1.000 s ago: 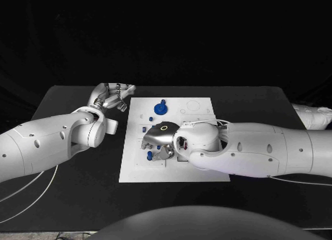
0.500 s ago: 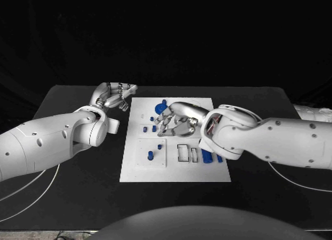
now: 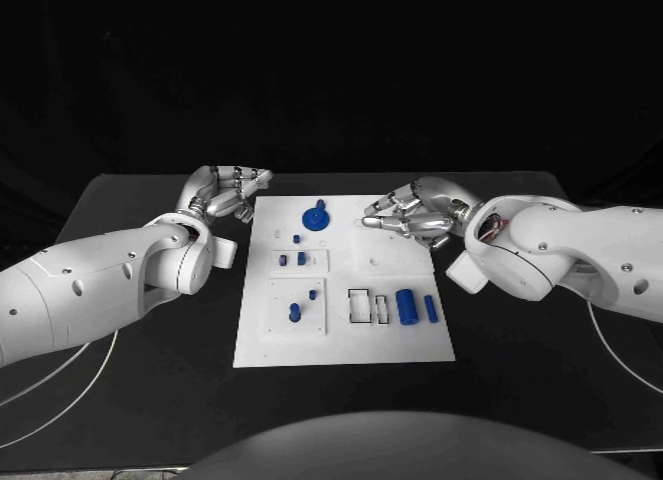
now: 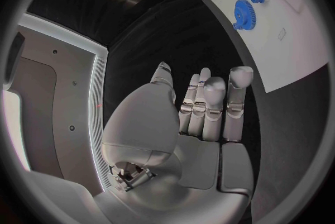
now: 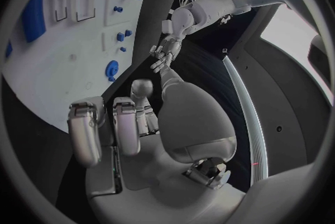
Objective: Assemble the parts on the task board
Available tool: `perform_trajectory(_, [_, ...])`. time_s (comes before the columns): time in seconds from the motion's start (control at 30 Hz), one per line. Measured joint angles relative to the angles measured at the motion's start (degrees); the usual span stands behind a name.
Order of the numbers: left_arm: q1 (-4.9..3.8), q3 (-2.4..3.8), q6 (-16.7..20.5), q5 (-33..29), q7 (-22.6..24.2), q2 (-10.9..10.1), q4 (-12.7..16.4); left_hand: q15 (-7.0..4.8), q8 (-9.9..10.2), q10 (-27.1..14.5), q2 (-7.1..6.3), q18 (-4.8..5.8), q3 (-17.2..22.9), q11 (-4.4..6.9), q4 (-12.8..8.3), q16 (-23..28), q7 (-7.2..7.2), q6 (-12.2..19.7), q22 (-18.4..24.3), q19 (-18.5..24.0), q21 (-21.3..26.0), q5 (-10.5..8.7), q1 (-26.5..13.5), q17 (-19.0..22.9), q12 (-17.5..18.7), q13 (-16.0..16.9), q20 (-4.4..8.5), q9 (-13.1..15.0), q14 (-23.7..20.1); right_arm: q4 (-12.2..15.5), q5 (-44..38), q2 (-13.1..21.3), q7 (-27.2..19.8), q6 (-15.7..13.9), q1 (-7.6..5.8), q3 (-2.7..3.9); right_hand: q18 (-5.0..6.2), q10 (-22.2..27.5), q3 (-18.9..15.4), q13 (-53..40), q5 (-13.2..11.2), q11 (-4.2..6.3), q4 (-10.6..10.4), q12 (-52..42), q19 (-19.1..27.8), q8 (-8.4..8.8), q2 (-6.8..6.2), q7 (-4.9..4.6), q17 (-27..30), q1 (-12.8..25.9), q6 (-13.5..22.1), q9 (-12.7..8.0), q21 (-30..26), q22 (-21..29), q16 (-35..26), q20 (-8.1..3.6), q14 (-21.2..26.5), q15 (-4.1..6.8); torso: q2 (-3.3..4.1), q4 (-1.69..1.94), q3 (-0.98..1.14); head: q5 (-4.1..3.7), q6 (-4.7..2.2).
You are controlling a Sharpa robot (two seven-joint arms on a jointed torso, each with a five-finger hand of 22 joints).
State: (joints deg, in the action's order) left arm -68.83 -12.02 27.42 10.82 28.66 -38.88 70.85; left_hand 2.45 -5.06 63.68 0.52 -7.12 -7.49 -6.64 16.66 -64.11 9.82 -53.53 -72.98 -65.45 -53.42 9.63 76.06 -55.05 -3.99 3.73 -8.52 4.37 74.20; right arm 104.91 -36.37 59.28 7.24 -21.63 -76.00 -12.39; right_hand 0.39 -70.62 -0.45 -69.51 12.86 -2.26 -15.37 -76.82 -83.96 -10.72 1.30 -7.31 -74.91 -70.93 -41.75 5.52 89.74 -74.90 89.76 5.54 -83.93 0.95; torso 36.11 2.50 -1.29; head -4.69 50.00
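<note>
The white task board [image 3: 346, 340] lies mid-table. A blue gear [image 3: 317, 217] sits at its far end. Small blue pegs [image 3: 292, 259] stand left of centre, two more blue pieces [image 3: 294, 312] lie nearer me, and a blue block [image 3: 406, 306] lies beside outlined slots. My left hand [image 3: 227, 190] hovers off the board's far left corner, its fingers [image 4: 209, 101] stretched out and holding nothing. My right hand [image 3: 413, 217] hangs over the far right corner with fingers [image 5: 105, 129] loosely bent and nothing in them. The gear [image 5: 111, 70] lies left of that hand and the block nearer me.
Black table [image 3: 144, 330] surrounds the board on all sides. A thin blue piece [image 3: 431, 308] lies right of the block. My right forearm [image 3: 576, 250] lies over the table's right side. The left arm [image 3: 101, 280] covers its left side.
My right hand has lifted off the board's near left area and swung back to the far right corner, uncovering the slots and the blue block. The left hand has stayed put.
</note>
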Motion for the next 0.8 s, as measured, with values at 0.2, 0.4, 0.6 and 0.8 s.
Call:
perform_trajectory(0.2, [0.01, 0.00, 0.0, 0.0, 0.0, 0.1, 0.0, 0.00, 0.0, 0.0, 0.00, 0.00, 0.0, 0.00, 0.0, 0.0, 0.00, 0.0, 0.0, 0.0, 0.0, 0.00, 0.0, 0.0, 0.0, 0.0, 0.00, 0.0, 0.0, 1.4, 2.0, 4.5, 4.1, 1.8, -0.04, -0.59, 0.00, -13.3, -5.1, -5.5, 4.4, -0.26, -0.8, -13.0, -0.1, -4.15, 1.91, -0.14, 0.0, 4.1, 1.1, 1.0, 0.0, 0.0, 0.0, -0.25, 0.0, 0.00, 0.00, -0.13, 0.04, -1.40, 0.00])
perform_trajectory(0.4, [0.01, 0.00, 0.0, 0.1, 0.0, 0.1, 0.0, 0.00, 0.0, 0.0, 0.00, 0.00, 0.0, 0.00, 0.0, 0.0, 0.00, 0.0, 0.0, 0.0, 0.0, 0.00, 0.0, 0.0, 0.0, 0.0, 0.00, 0.0, 0.0, 3.0, 1.5, 6.9, 9.1, 3.7, -0.03, -0.90, 0.00, -13.3, -8.8, -5.5, 6.5, -1.87, -1.1, -13.0, 0.0, -9.73, 1.40, -1.52, 0.0, 5.6, 3.3, 3.3, 0.0, 0.0, 0.0, 0.64, -0.1, -1.38, 0.01, -0.14, 0.05, -3.00, 0.00])
perform_trajectory(0.6, [0.01, 0.00, 0.0, 0.1, 0.0, 0.1, 0.0, 0.00, 0.0, 0.0, 0.00, 0.00, 0.0, 0.00, 0.0, 0.0, 0.00, 0.0, 0.0, 0.0, 0.0, 0.00, 0.0, 0.0, 0.0, 0.0, 0.00, 0.0, 0.0, 3.4, -1.3, 7.9, 13.7, 5.4, 0.03, -1.04, 0.00, -13.4, -8.8, -5.5, 14.5, -2.00, -0.2, -13.0, 0.0, -17.33, 1.33, -1.43, 0.0, 3.8, 2.1, 7.8, 0.0, 0.0, 0.0, 1.04, -0.1, -1.60, 0.01, -0.09, 0.02, -4.25, 0.00])
perform_trajectory(0.8, [0.01, -0.01, 0.0, 0.1, 0.0, 0.1, 0.1, 0.00, 0.0, 0.0, 0.00, 0.00, 0.0, 0.00, 0.0, 0.0, 0.00, 0.0, 0.0, 0.0, 0.0, 0.00, 0.0, 0.0, 0.0, 0.0, 0.00, 0.0, 0.0, 3.6, -6.7, 8.4, 18.2, 6.6, 0.52, -1.12, 0.00, -13.4, -6.5, -5.5, 16.0, -2.00, 2.6, -13.0, 0.0, -22.50, 1.01, -1.37, 0.0, 0.2, 0.7, 11.8, 0.0, 0.0, 0.0, 1.04, -0.2, -1.68, 0.04, -0.09, 0.00, -5.04, 0.00])
